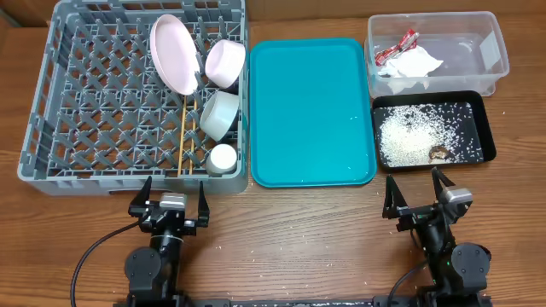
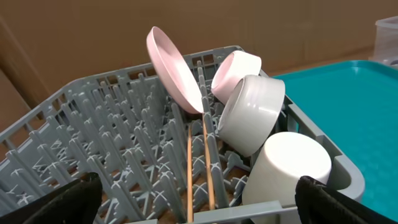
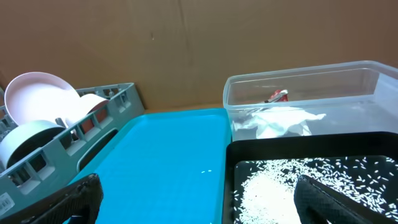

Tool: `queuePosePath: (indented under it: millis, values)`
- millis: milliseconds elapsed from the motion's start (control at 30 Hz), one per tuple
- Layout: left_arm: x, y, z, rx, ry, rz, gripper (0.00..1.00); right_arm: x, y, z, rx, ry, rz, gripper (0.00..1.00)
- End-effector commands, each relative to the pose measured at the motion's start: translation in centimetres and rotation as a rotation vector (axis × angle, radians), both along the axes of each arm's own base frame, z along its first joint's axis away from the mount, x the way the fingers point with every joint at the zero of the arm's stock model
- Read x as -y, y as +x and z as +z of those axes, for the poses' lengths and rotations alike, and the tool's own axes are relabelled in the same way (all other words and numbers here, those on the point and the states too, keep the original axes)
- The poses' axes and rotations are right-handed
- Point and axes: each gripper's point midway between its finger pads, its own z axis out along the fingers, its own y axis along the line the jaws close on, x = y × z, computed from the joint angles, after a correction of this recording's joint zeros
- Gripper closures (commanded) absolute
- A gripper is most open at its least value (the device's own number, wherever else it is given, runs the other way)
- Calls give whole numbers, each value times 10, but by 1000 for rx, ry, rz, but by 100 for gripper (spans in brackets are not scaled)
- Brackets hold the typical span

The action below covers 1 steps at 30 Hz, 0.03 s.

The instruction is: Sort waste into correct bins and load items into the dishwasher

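The grey dishwasher rack (image 1: 34, 111) at the left holds a plate (image 1: 173, 54) on edge, two bowls (image 1: 225, 63) (image 1: 219, 113), a cup (image 1: 222, 158) and chopsticks (image 1: 185, 128) lying flat. At the right, a red-and-white wrapper (image 1: 399, 47) and a napkin (image 1: 411, 66) lie in the clear tub (image 1: 490, 51). Rice (image 1: 409, 141) and a brown lump (image 1: 439, 153) sit in the black tray (image 1: 488, 128). My left gripper (image 1: 173, 189) is open and empty in front of the rack, facing the chopsticks. My right gripper (image 1: 414, 181) is open and empty in front of the black tray (image 3: 311, 144).
A large teal tray (image 1: 311, 111) lies between the rack and the two bins, with a few rice grains on it. Stray grains dot the wooden table near both arms. Brown cardboard walls stand behind the table.
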Motion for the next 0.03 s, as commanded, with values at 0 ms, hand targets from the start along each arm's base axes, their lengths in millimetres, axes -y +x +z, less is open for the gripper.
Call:
queuePosePath:
  millis: [0]
  values:
    - [0, 0, -1, 5, 16, 2, 0, -3, 0, -2, 4, -3, 13, 0]
